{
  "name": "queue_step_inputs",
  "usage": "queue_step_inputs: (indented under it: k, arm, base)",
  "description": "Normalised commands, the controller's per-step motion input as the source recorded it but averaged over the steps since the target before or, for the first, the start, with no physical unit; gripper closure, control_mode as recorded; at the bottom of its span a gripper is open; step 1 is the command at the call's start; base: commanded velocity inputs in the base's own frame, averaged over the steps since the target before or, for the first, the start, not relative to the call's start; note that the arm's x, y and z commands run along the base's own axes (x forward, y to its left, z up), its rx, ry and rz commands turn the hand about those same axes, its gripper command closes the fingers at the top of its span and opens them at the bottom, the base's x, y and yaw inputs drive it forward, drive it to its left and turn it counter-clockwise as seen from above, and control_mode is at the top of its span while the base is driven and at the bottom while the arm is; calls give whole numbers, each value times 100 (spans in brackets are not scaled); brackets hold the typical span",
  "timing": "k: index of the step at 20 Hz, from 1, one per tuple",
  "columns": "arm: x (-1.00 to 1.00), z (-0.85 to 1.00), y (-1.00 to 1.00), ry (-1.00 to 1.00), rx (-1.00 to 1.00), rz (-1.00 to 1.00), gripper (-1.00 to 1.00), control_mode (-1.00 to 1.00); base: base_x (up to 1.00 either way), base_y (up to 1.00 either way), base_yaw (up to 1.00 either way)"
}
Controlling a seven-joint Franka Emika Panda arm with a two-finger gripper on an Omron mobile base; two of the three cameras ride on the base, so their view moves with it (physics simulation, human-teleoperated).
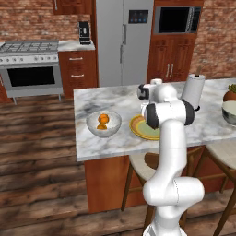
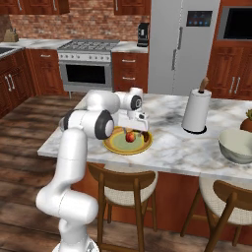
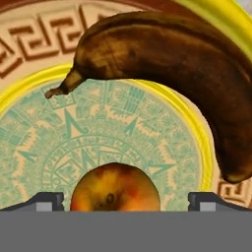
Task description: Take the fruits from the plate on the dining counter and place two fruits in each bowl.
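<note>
The two-finger gripper [image 2: 138,132] hangs low over the round flat yellow plate [image 2: 115,145] with its pale green centre, on the white-grey veined marble dining counter [image 2: 167,147]; its jaws stand wide, released, either side of the reddish apple-like fruit [image 3: 115,187], gripping nothing; a dark brown curved banana [image 3: 182,74] lies beside it on the plate; two small orange fruits [image 1: 103,121] sit in the whitish translucent bowl [image 1: 103,124] nearby; the grey bowl [image 2: 238,145] stands well apart.

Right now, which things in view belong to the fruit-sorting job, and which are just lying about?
Job:
plate
apple, between the open jaws
brown banana on the plate
whitish bowl holding two orange fruits
grey bowl
dining counter

Lying about:
paper towel roll
stools
stove
fridge
</note>
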Motion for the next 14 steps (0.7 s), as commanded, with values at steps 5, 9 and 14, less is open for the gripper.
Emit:
queue_step_inputs:
  k: [5, 9, 14]
  arm:
    - [-9, -24, 0, 0, 0, 0, -100, -100]
    - [-6, -24, 0, 0, 0, 0, -100, -100]
    - [-4, -15, 0, -1, 0, 0, -100, -100]
  base:
    - [0, 0, 0]
    - [0, 0, 0]
    - [0, 0, 0]
